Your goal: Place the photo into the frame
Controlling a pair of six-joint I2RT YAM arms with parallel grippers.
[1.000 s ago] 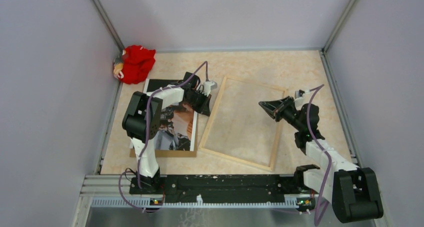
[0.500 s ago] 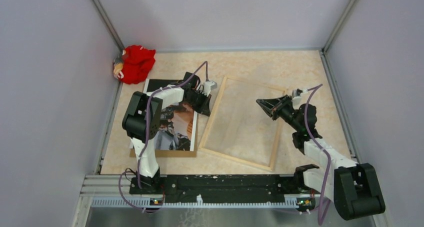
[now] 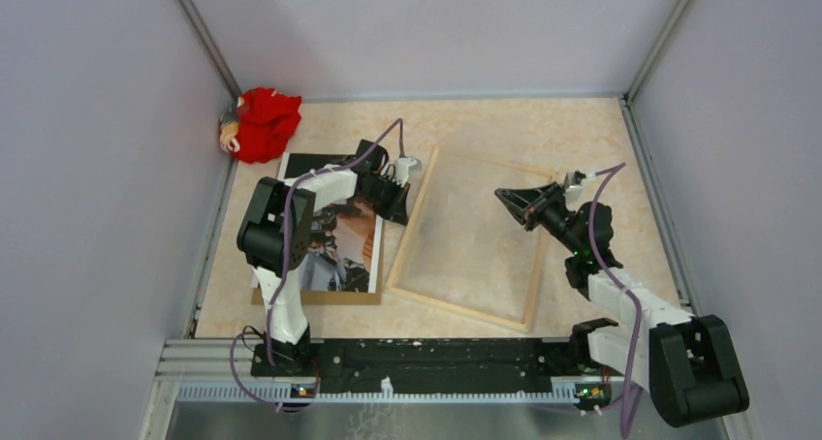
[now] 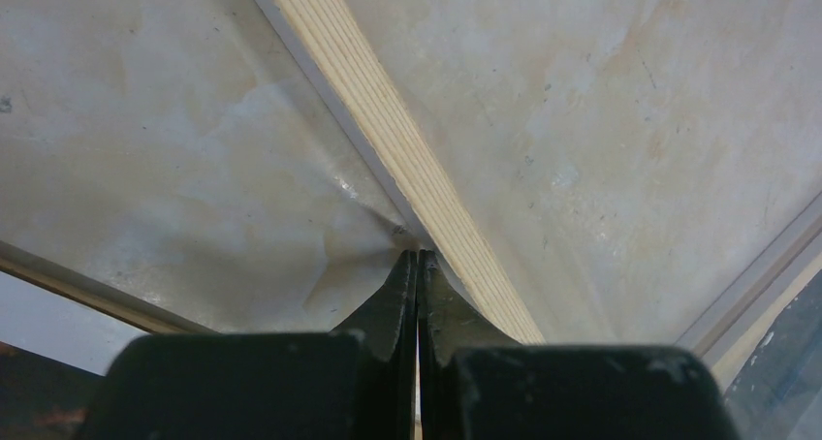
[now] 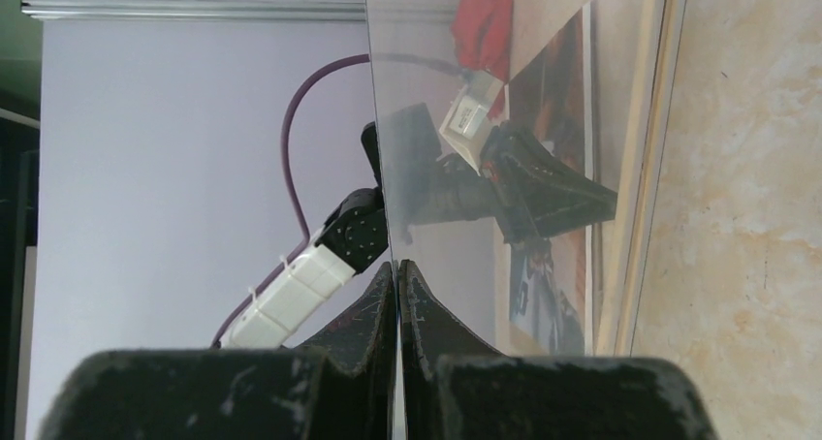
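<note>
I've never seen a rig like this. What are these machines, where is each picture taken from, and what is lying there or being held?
These are two robot arms bolted at the near edge of a table. The overhead picture shows the left arm and the right arm. The other two pictures come from cameras on their wrists, looking along the black fingers. On the table are a pale wood frame, the photo on a brown board, and a red fabric item. The right gripper is shut on a clear pane. The left gripper is shut, its tips at the frame's rail.
</note>
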